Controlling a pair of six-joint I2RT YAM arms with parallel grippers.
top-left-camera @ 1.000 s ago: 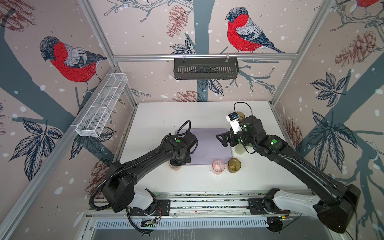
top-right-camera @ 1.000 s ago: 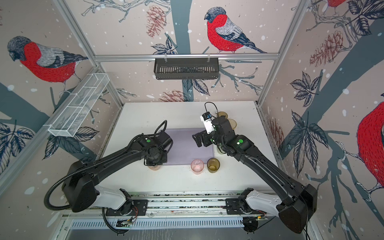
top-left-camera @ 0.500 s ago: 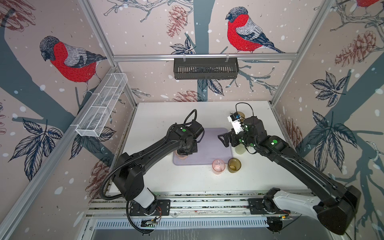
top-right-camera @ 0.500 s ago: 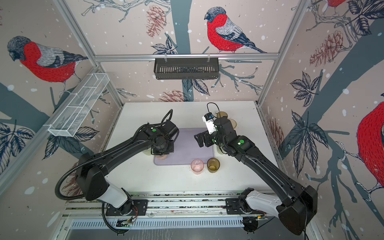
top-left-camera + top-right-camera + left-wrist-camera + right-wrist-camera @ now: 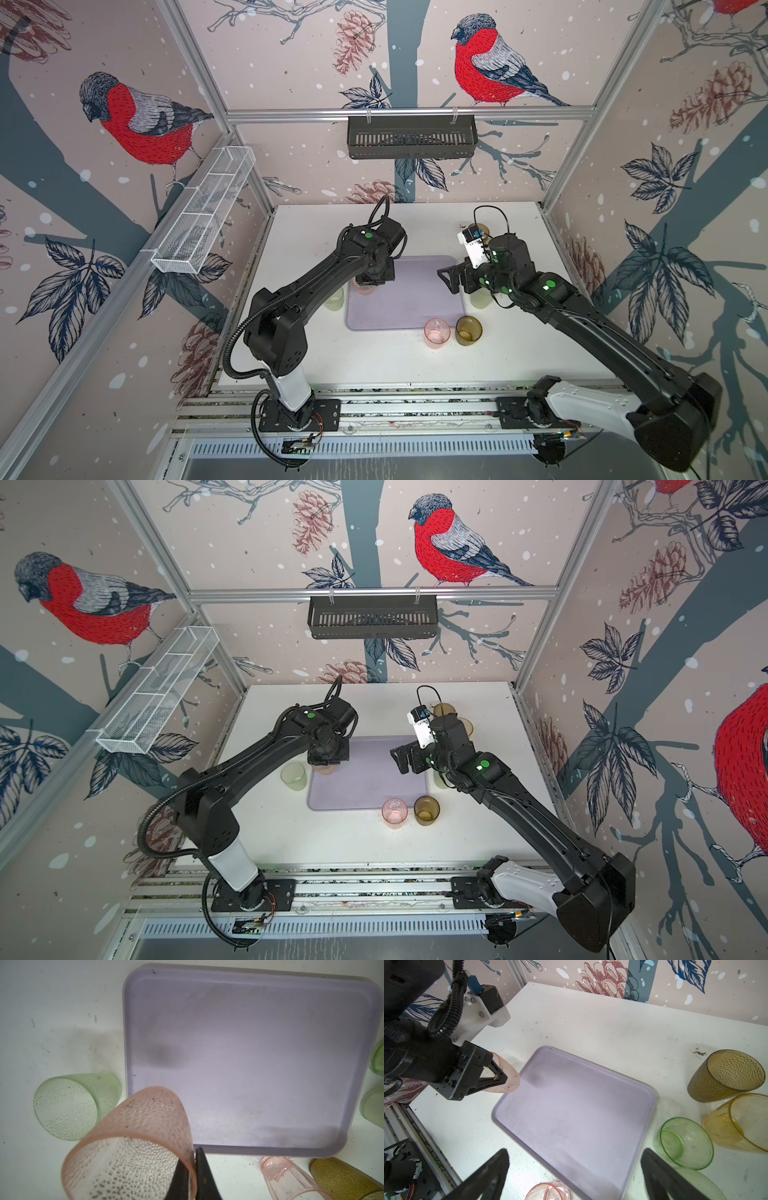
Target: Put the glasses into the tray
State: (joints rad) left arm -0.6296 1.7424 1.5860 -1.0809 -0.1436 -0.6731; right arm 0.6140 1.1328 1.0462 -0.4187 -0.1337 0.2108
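On the white table, near its middle, lies the lavender tray, its long sides running left to right in both top views. The left hand is closed tight on the wall of a pink tumbler, with one finger inside the rim and the other outside it. It holds this glass mouth-up over the tray's left edge. The tumbler's base is clear of the tray. A pale green tumbler stands upright on the table just beside that same left edge, outside the rim. In front of the tray's near edge, towards its right corner, a second pink tumbler and an olive-brown tumbler stand upright just beside each other on the table. The right hand hangs above the tray's right side with its fingers spread wide and nothing between them. To the right of the tray a bright green tumbler stands close to the rim, and another pale green tumbler sits near it, partly hidden behind a finger of the right hand. Farther out, a yellow-amber tumbler and a dark brown tumbler stand close together near the table's far right corner.
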